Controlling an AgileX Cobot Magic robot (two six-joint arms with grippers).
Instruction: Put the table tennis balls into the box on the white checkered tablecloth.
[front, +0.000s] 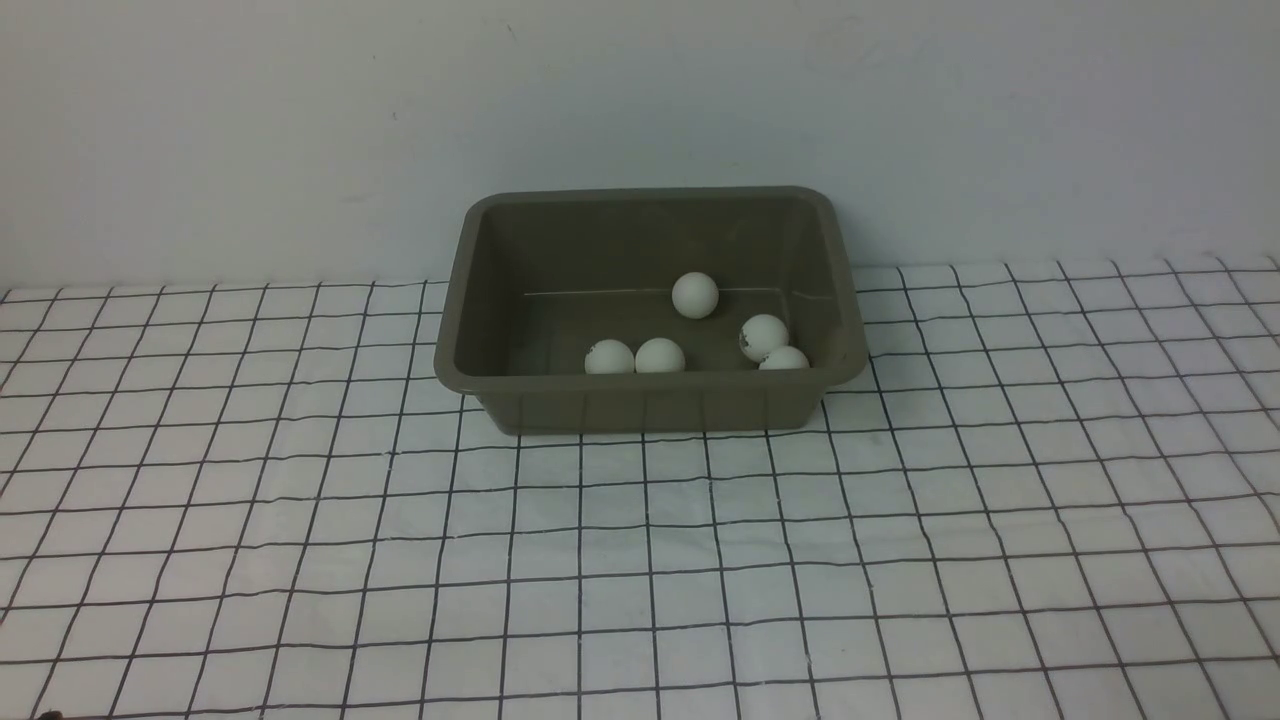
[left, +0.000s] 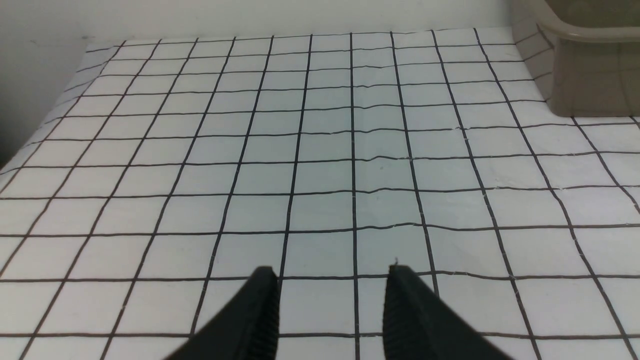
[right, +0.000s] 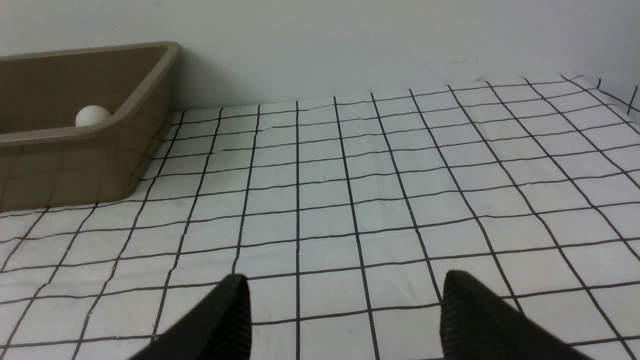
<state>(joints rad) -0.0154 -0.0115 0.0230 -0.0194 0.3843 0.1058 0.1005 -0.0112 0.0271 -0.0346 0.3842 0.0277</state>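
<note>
Near the tabletop's far edge, the box (front: 640, 405) holds five light, hard balls (front: 695, 296). Pinch each gently around its middle. Left tool (left: 332, 280) and right tool (right: 345, 285) are apart, holding nothing.

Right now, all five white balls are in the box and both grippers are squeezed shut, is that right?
Not quite: the grippers aren't shut. The left wrist view shows the left gripper open, and the right wrist view shows the right gripper open too. All five white balls are in the box.
</note>
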